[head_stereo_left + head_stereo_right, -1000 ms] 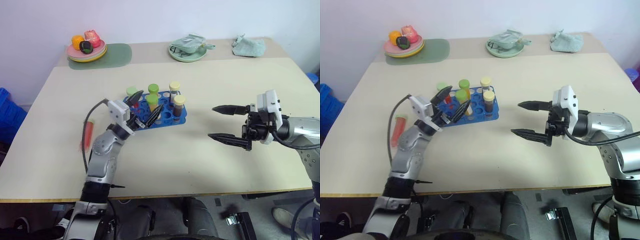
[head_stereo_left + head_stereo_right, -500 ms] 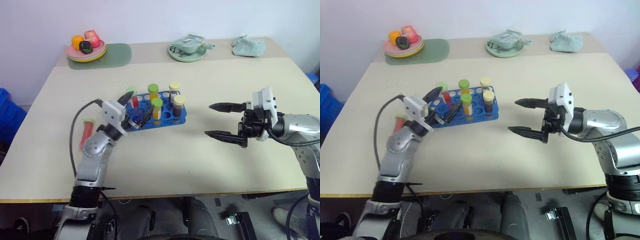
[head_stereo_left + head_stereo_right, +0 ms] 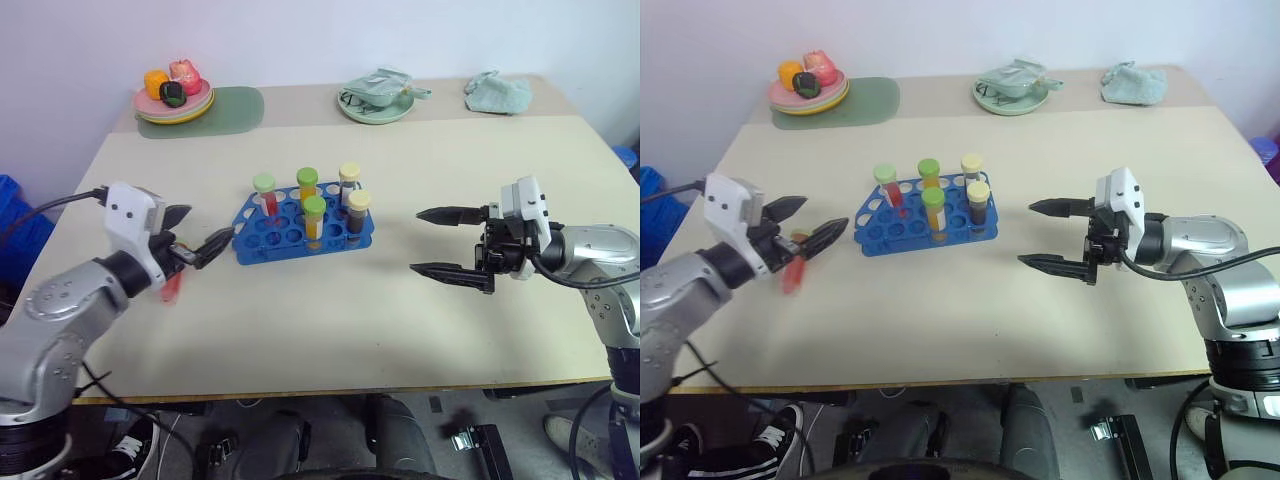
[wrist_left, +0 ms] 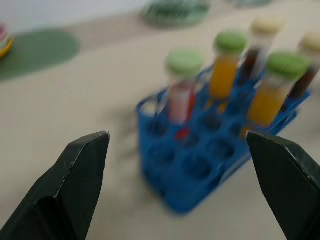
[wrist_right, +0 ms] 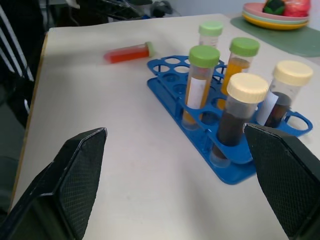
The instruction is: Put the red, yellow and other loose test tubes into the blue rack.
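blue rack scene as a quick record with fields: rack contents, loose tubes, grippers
rack: blue rack upright on the table
in rack: five capped tubes: three green caps, two cream caps
loose: red-filled tube lying flat on the table, left of the rack
left gripper: open, empty, above the loose tube
right gripper: open, empty, right of the rack

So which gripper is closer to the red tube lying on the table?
The left. The left gripper hovers open right over the red tube, which lies on the table beside the blue rack. The right gripper is open far across the rack.
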Motion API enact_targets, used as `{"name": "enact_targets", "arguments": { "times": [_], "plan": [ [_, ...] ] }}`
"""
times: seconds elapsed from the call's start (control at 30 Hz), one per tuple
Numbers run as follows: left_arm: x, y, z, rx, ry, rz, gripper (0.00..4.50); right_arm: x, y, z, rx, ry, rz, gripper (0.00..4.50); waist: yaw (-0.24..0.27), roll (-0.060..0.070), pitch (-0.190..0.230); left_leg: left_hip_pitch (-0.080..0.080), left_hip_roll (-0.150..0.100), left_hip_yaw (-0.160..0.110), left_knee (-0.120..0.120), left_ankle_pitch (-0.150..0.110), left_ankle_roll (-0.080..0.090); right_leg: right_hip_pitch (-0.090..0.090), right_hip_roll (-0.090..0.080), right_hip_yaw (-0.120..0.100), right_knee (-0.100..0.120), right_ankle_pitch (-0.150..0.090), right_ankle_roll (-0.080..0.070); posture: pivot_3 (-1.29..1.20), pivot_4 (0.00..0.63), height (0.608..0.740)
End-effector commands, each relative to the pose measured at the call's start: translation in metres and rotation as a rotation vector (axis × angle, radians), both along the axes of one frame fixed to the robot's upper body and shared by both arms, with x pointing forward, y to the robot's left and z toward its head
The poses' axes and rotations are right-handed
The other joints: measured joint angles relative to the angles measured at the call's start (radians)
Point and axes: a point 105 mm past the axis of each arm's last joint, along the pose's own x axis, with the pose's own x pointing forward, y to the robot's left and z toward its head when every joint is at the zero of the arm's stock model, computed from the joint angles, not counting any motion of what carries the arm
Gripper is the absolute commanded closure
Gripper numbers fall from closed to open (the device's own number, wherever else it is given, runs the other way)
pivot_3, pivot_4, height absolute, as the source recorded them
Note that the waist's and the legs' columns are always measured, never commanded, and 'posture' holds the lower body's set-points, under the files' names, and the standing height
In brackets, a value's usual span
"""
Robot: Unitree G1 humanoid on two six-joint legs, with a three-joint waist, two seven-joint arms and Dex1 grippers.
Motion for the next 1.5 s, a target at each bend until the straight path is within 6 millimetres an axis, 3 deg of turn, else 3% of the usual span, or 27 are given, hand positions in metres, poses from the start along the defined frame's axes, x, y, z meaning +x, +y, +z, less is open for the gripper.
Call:
{"name": "enact_targets", "arguments": {
  "times": [0.03,0.13,0.3,0.47,0.7,1.17,1.4,1.5],
  "plan": [
    [0.0,0.019,0.013,0.002,0.082,0.079,0.04,-0.002,0.0,0.008,-0.006,-0.047,0.027,0.0,0.001,0.0,0.0,0.0,0.0,0.0,0.0,0.0,0.0,0.0,0.0,0.0,0.0,0.0,0.0,0.0,0.15,0.74],
    [0.006,0.043,0.007,0.024,0.254,0.226,0.04,-0.001,0.0,0.008,-0.006,-0.044,0.03,0.0,0.0,0.0,0.0,0.0,0.0,-0.001,0.0,0.0,0.0,0.0,0.0,0.0,0.0,0.0,0.0,0.0,0.15,0.74],
    [0.017,0.067,-0.003,0.119,0.454,0.393,0.04,-0.001,0.001,0.008,-0.003,-0.044,0.033,0.0,-0.005,0.0,0.0,0.0,-0.001,-0.001,-0.001,0.0,0.0,0.0,0.0,0.0,0.0,0.0,0.0,0.0,0.15,0.74],
    [0.028,0.076,-0.014,-0.002,0.655,0.404,0.04,-0.001,0.0,0.008,-0.005,-0.044,0.029,0.0,-0.014,0.0,0.0,-0.001,-0.001,-0.002,-0.001,0.0,-0.001,-0.001,0.001,0.0,0.0,0.0,0.0,0.0,0.15,0.74],
    [0.032,0.079,-0.028,-0.035,0.854,0.44,0.04,-0.006,-0.008,0.005,-0.024,-0.026,0.029,0.0,-0.028,0.0,0.0,-0.001,-0.002,-0.003,-0.001,0.0,-0.001,-0.002,0.0,-0.001,0.002,0.0,0.0,0.0,0.15,0.74],
    [0.051,0.064,-0.047,-0.015,0.974,0.494,0.04,-0.003,-0.008,0.004,-0.024,-0.024,0.014,0.0,-0.034,0.0,0.0,-0.001,-0.003,-0.003,0.0,0.0,-0.001,-0.002,0.0,-0.001,0.002,0.0,0.0,0.0,0.15,0.74],
    [0.048,0.074,-0.058,0.015,0.985,0.554,0.04,-0.003,-0.01,0.004,-0.028,-0.024,-0.002,0.0,-0.038,0.0,0.0,-0.001,-0.003,-0.003,0.0,0.001,-0.001,-0.002,0.0,-0.001,0.002,0.0,0.0,0.0,0.15,0.74],
    [0.05,0.073,-0.061,0.001,0.981,0.559,0.85,-0.002,-0.01,0.004,-0.03,-0.026,-0.011,0.0,-0.036,0.0,0.0,-0.001,-0.003,-0.003,0.0,0.001,-0.001,-0.002,0.0,-0.001,0.002,0.0,0.0,0.0,0.15,0.74]
  ]
}}
